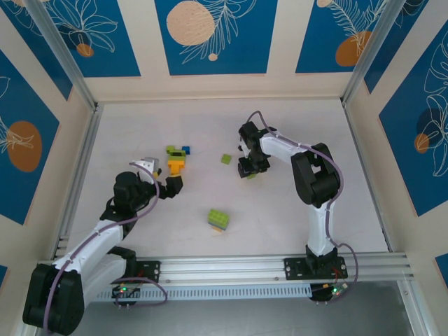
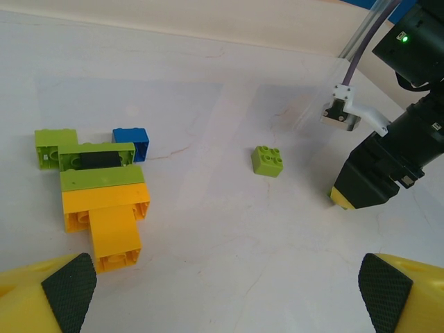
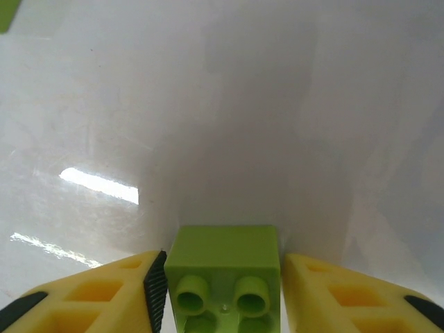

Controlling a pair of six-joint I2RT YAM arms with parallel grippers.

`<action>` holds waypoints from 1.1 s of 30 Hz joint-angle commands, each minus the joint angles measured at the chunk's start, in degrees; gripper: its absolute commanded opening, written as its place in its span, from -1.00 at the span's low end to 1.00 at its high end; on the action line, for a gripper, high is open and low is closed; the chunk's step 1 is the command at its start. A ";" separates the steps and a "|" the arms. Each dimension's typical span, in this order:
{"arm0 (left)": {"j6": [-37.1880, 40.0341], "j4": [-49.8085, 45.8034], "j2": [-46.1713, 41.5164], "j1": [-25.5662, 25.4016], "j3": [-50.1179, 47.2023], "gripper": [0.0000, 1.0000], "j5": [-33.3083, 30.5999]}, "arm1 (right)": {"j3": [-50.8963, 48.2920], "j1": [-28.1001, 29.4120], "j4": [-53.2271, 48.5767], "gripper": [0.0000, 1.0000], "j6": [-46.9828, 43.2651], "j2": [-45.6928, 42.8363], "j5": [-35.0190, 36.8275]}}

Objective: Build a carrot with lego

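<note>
A part-built lego cluster (image 2: 104, 201) lies on the white table: orange bricks (image 1: 175, 166) under lime green ones, with a tiny black piece (image 2: 97, 158) and a blue brick (image 2: 132, 142) beside them. My left gripper (image 1: 173, 185) (image 2: 229, 291) stands open just short of it, holding nothing. A lone lime green brick (image 2: 268, 161) (image 1: 226, 159) sits mid-table. My right gripper (image 1: 249, 171) (image 3: 222, 269) is low on the table, straddling another lime green brick (image 3: 223, 253). Its left pad (image 3: 156, 288) touches the brick and a thin gap shows on the right.
A small lime green stack on an orange piece (image 1: 218, 219) lies nearer the arm bases. The right arm's body (image 2: 388, 159) rises beyond the lone brick in the left wrist view. Walls enclose the table (image 1: 294, 224) on three sides.
</note>
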 commanded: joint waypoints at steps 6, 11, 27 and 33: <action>1.06 0.58 -0.21 -1.01 1.63 1.00 1.16 | 1.27 -0.27 -0.94 -0.10 -0.38 0.20 -2.09; 1.15 0.57 -0.16 -1.23 1.73 0.99 1.31 | 1.13 -0.78 -0.87 -0.05 -0.59 -0.46 -3.66; 1.42 0.40 -0.07 -1.65 1.91 0.99 1.32 | -0.27 -2.35 0.16 -0.05 -0.72 -1.60 -6.40; 1.68 0.40 0.17 -1.83 2.08 0.99 1.28 | -0.55 -2.89 0.12 -0.15 -0.89 -1.73 -6.58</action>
